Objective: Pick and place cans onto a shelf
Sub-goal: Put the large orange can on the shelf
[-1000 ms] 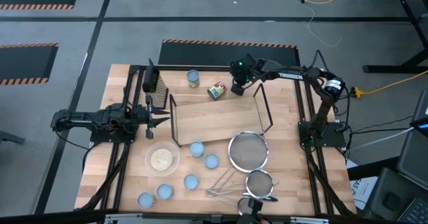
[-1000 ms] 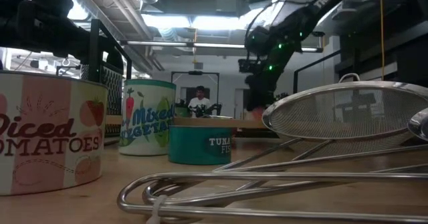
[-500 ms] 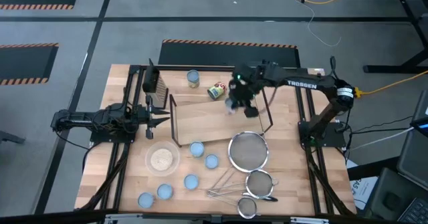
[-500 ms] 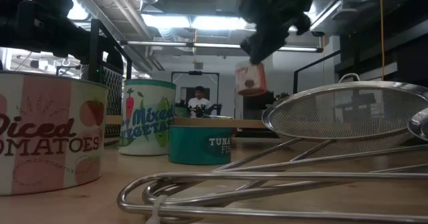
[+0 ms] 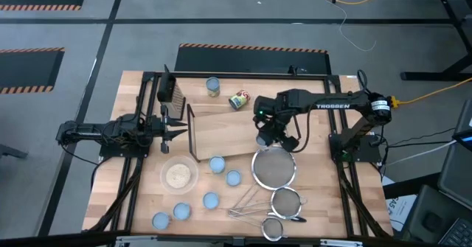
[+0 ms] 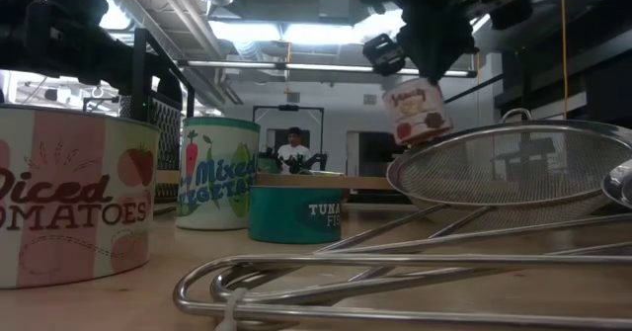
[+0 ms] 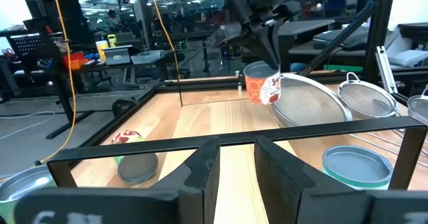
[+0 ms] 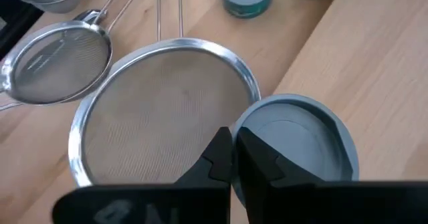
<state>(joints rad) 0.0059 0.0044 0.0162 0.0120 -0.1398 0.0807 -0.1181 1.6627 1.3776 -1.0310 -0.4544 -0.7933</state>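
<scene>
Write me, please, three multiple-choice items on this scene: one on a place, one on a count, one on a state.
1. Where is the red-labelled can? A lying on the floor; B in the air, in the right gripper; C under the shelf.
2. How many strainers? A three; B one; C five.
3. The green-labelled can beyond the shelf is: A stacked; B upright; C on its side.
Answers: B, the fingers clamp it aloft; A, three mesh rounds show; C, its label faces up.
</scene>
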